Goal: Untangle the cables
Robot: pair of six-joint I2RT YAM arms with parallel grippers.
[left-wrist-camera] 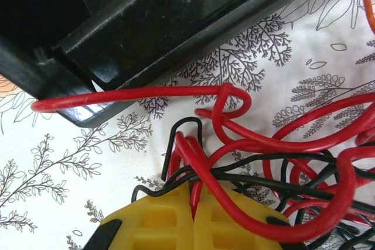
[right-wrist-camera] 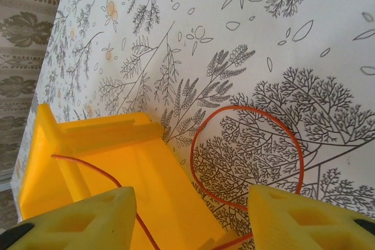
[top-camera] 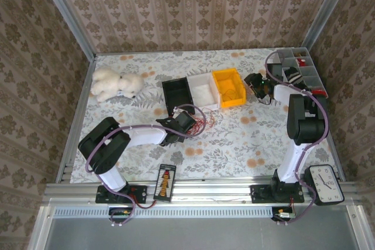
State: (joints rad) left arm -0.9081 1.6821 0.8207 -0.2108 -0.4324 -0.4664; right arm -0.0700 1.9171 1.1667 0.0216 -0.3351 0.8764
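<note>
At mid-table, just in front of the black bin [top-camera: 177, 93], the cables [top-camera: 201, 120] sit in a loose red-and-black tangle. The left gripper [left-wrist-camera: 193, 226] is pinched together on that bundle, with red and dark strands running between its yellow pads. Over by the yellow bin [right-wrist-camera: 99, 162], the right gripper [right-wrist-camera: 190, 221] stands with jaws apart. One thin red strand [right-wrist-camera: 249, 108] loops on the table [right-wrist-camera: 328, 57] and crosses the bin's rim. Contact with the pads is hard to judge.
</note>
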